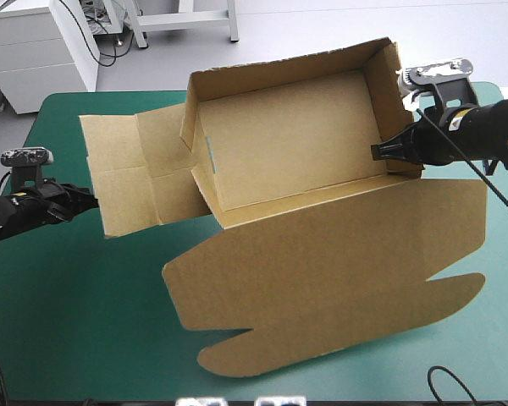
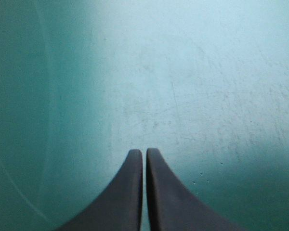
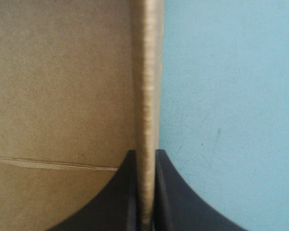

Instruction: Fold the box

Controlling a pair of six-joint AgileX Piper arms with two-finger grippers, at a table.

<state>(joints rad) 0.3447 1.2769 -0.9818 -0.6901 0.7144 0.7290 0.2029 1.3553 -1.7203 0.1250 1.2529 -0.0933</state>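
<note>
Black fingers of the right gripper are pressing together on the upright right end wall of the brown box, with only the thickness of the board between them. The inside of the tray is lying on one side of this wall and the teal-green cover on the other.

The box is being held up by the right gripper over the middle and far part of the table. Walls are standing around its tray, while the left side panel is spread toward the table's left edge. The tray's long axis is running left to right, a little slanted, with the right end farther away. The wide lid is pointing toward the near edge, its rounded tabs closest to the robot.

The left gripper is hovering low over bare cover, its fingers meeting in one point and holding nothing. The flat side panel is just ahead of its fingertips, toward the right. I judge therefore that the left arm is the nearer one for raising this panel. Its fold line is running near to far, across the tray's long axis, so the lift would be turning it up and inward.
</note>
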